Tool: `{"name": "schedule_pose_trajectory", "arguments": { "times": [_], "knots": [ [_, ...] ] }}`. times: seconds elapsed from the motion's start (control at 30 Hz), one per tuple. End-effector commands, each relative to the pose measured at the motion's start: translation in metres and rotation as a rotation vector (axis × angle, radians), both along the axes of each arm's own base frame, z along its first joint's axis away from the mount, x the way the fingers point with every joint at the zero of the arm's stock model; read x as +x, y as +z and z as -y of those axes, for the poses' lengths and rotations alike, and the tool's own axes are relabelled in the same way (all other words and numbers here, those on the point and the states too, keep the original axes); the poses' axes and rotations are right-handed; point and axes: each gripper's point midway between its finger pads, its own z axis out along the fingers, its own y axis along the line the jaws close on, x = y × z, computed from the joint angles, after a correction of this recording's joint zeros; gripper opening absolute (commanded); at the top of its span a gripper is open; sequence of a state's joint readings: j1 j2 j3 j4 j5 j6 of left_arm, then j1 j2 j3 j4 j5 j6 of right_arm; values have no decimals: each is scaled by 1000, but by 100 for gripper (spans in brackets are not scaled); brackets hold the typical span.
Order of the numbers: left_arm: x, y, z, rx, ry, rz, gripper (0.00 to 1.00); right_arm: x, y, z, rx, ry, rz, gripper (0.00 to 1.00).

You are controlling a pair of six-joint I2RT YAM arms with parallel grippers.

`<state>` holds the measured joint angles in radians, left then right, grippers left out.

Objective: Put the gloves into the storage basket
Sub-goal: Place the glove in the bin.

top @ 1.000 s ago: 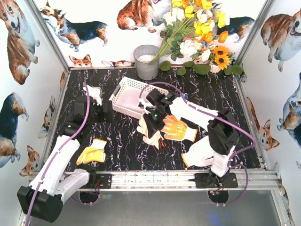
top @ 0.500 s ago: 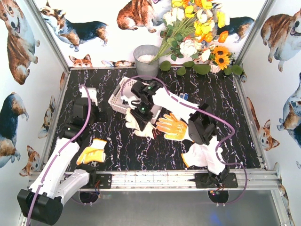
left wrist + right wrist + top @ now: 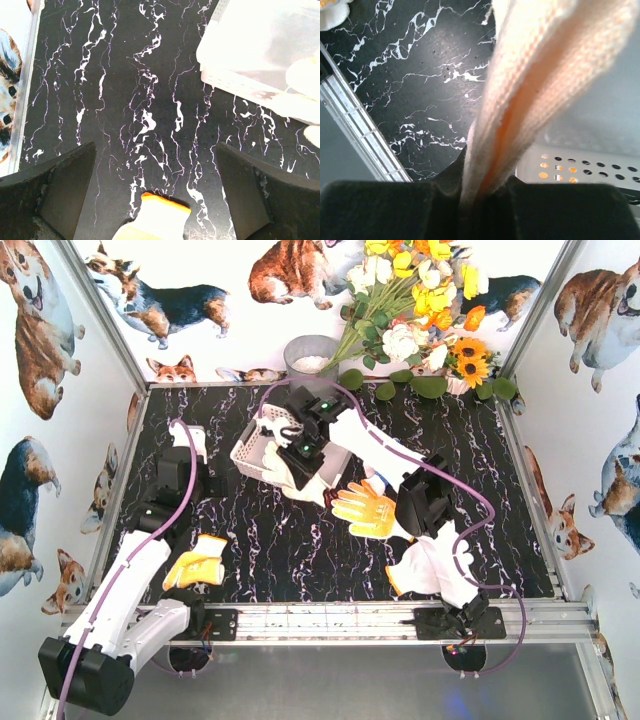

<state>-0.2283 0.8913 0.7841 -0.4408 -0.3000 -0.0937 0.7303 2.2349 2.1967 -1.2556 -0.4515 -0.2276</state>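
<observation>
My right gripper [image 3: 303, 447] is shut on a cream glove [image 3: 303, 483] and holds it over the near right part of the white storage basket [image 3: 258, 445]. In the right wrist view the glove [image 3: 540, 75] hangs from the pinched jaws of my right gripper [image 3: 485, 192], with the basket's perforated wall [image 3: 585, 165] behind it. An orange-yellow glove [image 3: 365, 508], a white glove with an orange cuff [image 3: 420, 570] and a yellow glove [image 3: 197, 562] lie on the table. My left gripper [image 3: 155, 146] is open over bare table, left of the basket [image 3: 240, 82].
A round grey bucket [image 3: 312, 370] stands behind the basket, with a bunch of flowers [image 3: 420, 310] at the back right. Patterned walls close in the black marbled table on three sides. A metal rail [image 3: 330, 620] runs along the near edge.
My right gripper has carried the cream glove left and away from me, from beside the orange-yellow glove to over the basket. The left arm has barely moved.
</observation>
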Motion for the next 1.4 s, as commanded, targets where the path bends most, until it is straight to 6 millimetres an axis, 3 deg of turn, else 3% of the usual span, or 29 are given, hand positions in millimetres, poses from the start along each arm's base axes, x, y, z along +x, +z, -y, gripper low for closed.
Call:
{"name": "schedule_pose_trajectory", "arguments": {
  "times": [0.0, 0.23, 0.6, 0.93, 1.37],
  "knots": [
    [3, 1, -4, 0, 7, 21, 100, 22, 9, -9, 81, 27, 45, 0],
    [5, -6, -1, -2, -12, 0, 100, 58, 8, -18, 195, 7, 90, 0],
    [7, -13, 0, 4, -19, -26, 100, 92, -6, -24, 286, -13, 87, 0],
    [8, -16, 3, -3, -30, -36, 100, 97, 20, -32, 384, 13, 85, 0],
    [8, -19, 5, -9, -43, -46, 100, 116, 5, -27, 366, 28, 126, 0]
  ]
}}
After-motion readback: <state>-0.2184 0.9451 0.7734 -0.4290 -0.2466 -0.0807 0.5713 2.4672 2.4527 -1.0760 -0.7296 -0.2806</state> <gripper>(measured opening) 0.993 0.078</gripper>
